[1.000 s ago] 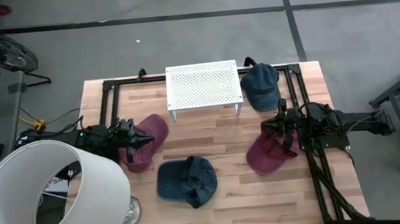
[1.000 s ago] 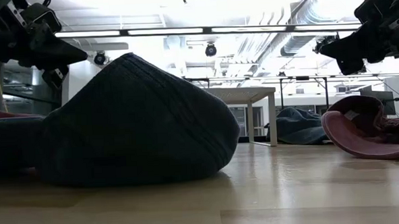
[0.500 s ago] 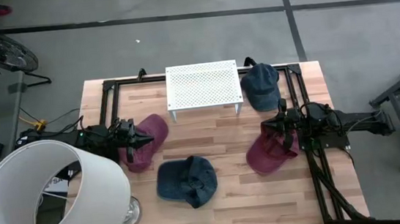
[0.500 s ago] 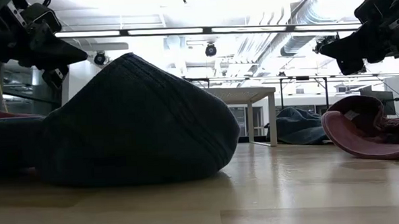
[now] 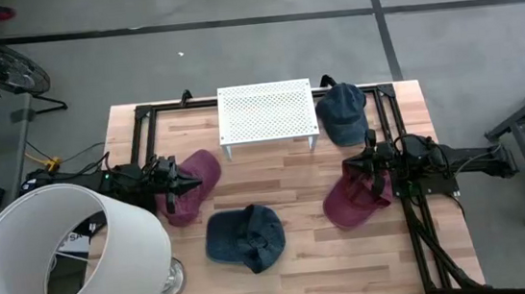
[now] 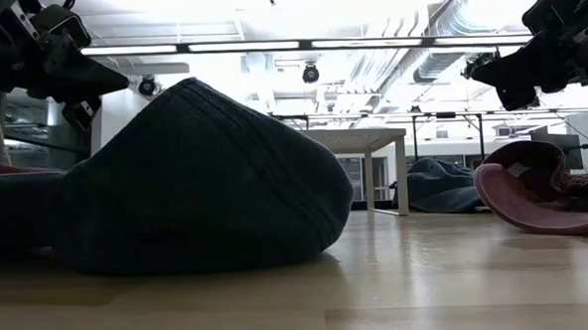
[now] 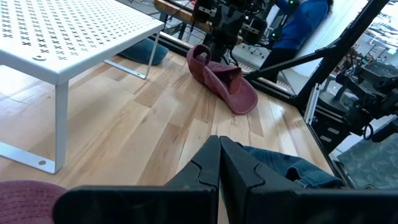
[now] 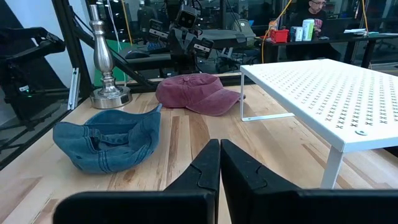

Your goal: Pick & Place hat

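From above, four hats are lying on the wooden table (image 5: 301, 249). A maroon hat (image 5: 193, 178) is sitting at centre left, partly under the left gripper (image 5: 191, 181), whose fingers are pressed together and holding nothing. A second maroon hat (image 5: 350, 206) is lying upturned at centre right, partly under the right gripper (image 5: 348, 168), also closed and empty. A blue denim hat (image 5: 244, 237) is resting at lower centre, and a dark blue hat (image 5: 342, 110) is lying at upper right beside the white perforated shelf (image 5: 266, 111). A large white lampshade (image 5: 56, 259) is filling the lower left.

At table level, the denim hat (image 6: 190, 179) is dominating the left and centre, with the upturned maroon hat (image 6: 534, 194) at right.

In the left wrist view, closed fingers (image 7: 217, 165) are pointing toward the upturned maroon hat (image 7: 224, 81) at upper centre.

In the right wrist view, closed fingers (image 8: 217, 165) are facing the denim hat (image 8: 109, 140) at left and the other maroon hat (image 8: 196, 92) at centre.
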